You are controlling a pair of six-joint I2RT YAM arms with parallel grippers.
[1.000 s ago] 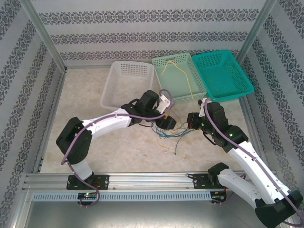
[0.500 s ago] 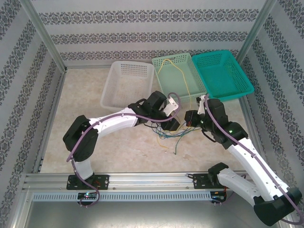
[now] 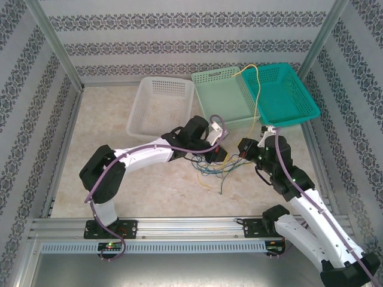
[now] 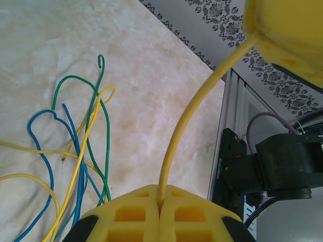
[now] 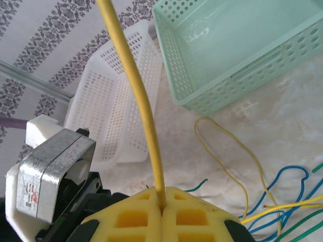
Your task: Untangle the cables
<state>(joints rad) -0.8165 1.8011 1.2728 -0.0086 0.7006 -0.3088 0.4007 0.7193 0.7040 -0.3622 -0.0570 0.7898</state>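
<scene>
A tangle of thin yellow, green and blue cables [image 3: 218, 170] lies on the table between the two arms. My left gripper [image 3: 222, 153] sits at the tangle's upper edge. In the left wrist view its yellow pads [image 4: 126, 217] are shut on a yellow cable [image 4: 176, 136] that runs up to the other gripper's pad [image 4: 287, 30]. My right gripper [image 3: 244, 147] is close beside it, shut [image 5: 161, 199] on a yellow cable [image 5: 136, 85]. That cable [image 3: 258, 95] arcs up over the teal basket [image 3: 299, 110]. Loose strands [image 4: 75, 151] lie left of the left pads.
Three baskets stand in a row at the back: white [image 3: 149, 119], mint green [image 3: 212, 98] and teal. The white basket [image 5: 111, 111] and mint basket [image 5: 242, 75] lie just beyond the right gripper. A metal rail [image 3: 179, 230] runs along the near edge, patterned walls enclose the table.
The left gripper has moved right and shut on the yellow cable. The right gripper shifted, and the yellow cable's arc swung from the mint basket over to the teal one.
</scene>
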